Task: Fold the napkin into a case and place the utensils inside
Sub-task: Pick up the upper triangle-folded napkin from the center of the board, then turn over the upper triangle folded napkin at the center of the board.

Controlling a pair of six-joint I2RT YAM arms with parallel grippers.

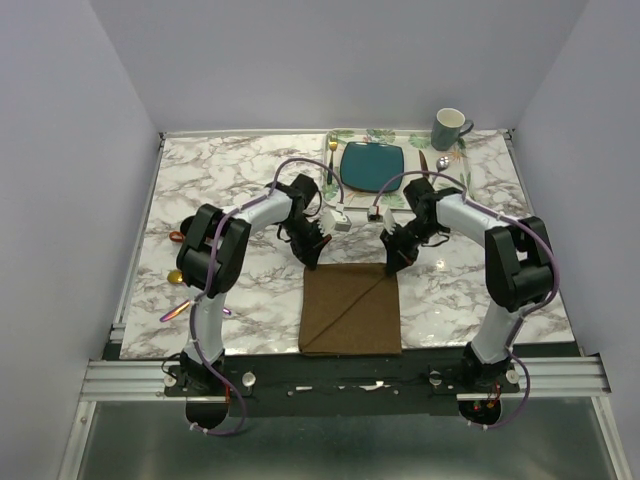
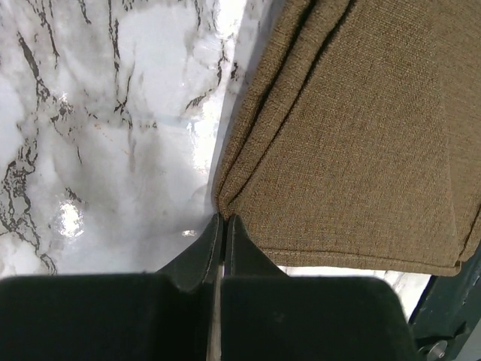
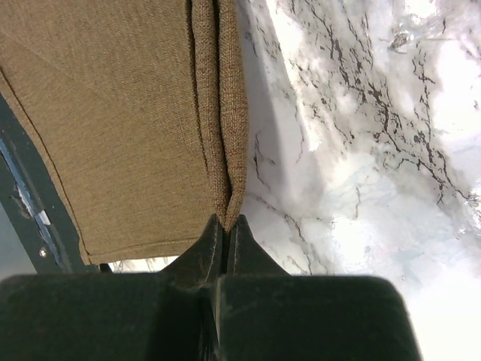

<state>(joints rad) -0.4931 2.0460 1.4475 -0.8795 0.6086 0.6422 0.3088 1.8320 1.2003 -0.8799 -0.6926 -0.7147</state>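
Observation:
The dark brown napkin [image 1: 350,310] lies flat at the near middle of the marble table, folded with a diagonal crease. My left gripper [image 1: 313,262] is shut on its far left corner, which shows pinched between the jaws in the left wrist view [image 2: 224,218], where the napkin [image 2: 353,128] fills the right side. My right gripper [image 1: 390,265] is shut on the far right corner, pinched in the right wrist view [image 3: 228,219], with the napkin [image 3: 113,120] on the left. The utensils [image 1: 175,277] lie at the table's left edge, one with a golden spoon bowl.
A teal plate [image 1: 372,166] sits on a leaf-printed placemat [image 1: 455,155] at the back, with a gold fork [image 1: 331,160] to its left and a dark knife [image 1: 422,165] to its right. A grey-green mug [image 1: 449,128] stands at the back right. The napkin's near edge reaches the table front.

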